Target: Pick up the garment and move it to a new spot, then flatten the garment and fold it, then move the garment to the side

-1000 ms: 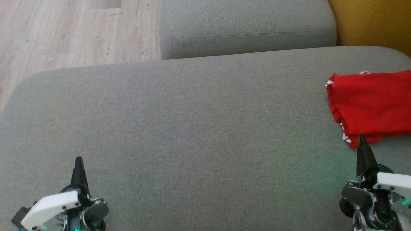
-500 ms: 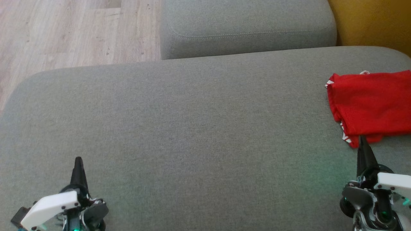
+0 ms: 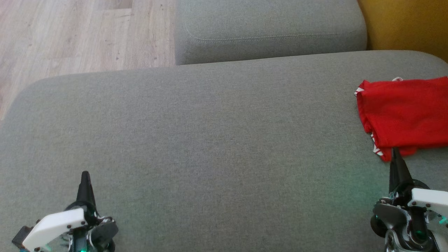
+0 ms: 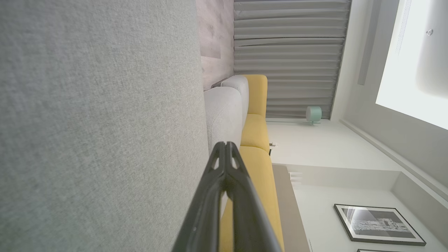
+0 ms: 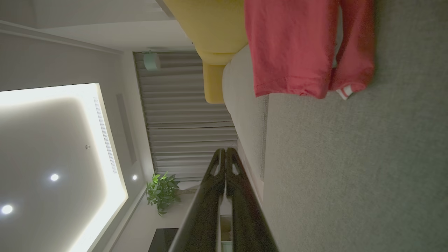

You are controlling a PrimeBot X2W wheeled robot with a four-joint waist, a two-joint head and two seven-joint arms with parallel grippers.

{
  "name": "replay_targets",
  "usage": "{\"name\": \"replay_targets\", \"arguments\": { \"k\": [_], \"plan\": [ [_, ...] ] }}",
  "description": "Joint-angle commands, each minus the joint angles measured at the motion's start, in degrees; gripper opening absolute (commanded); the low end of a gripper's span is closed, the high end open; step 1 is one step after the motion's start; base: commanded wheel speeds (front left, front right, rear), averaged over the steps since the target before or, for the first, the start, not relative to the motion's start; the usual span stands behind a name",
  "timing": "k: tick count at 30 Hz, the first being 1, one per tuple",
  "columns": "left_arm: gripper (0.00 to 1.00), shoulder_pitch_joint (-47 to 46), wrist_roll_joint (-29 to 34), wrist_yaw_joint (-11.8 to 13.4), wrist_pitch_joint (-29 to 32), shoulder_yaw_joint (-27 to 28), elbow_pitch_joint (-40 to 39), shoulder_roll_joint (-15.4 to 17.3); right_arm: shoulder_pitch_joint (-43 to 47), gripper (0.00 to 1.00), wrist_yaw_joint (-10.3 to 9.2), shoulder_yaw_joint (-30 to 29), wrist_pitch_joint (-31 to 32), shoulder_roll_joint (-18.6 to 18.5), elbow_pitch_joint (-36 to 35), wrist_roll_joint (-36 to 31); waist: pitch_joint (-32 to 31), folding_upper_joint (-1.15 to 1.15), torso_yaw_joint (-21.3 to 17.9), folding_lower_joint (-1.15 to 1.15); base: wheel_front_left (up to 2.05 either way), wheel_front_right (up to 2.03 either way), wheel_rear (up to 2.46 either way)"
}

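The garment (image 3: 406,115) is a red piece with white trim, lying folded at the right edge of the grey cushion (image 3: 210,133); it also fills the top of the right wrist view (image 5: 297,49). My right gripper (image 3: 394,151) is shut and holds nothing, its tip just short of the garment's near corner. My left gripper (image 3: 85,174) is shut and holds nothing, low at the near left, far from the garment. In each wrist view the two fingers meet at the tips, for the left gripper (image 4: 226,144) and the right gripper (image 5: 225,150).
A second grey cushion (image 3: 269,31) lies beyond the big one. Wood floor (image 3: 77,35) is at the far left, beyond the cushion's rounded corner. A yellow seat (image 3: 409,24) stands at the far right. The middle of the big cushion is bare fabric.
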Motion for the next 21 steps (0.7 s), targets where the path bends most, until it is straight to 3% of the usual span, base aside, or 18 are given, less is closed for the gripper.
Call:
{"name": "replay_targets", "arguments": {
  "k": [1,21],
  "plan": [
    [0.00,-2.95,0.58,-0.41,0.45,2.04,-1.59,0.46,-2.80,0.00,-0.04,0.94,0.46,-0.24,-2.18,-0.28,0.00,0.00,0.00,0.00,0.00,0.00,0.00],
    [0.00,-2.98,0.85,-0.41,0.72,2.38,-1.58,0.22,-2.83,0.00,-0.04,0.63,0.71,-0.03,-2.16,-0.53,0.00,0.00,0.00,0.00,0.00,0.00,0.00]
  ]
}}
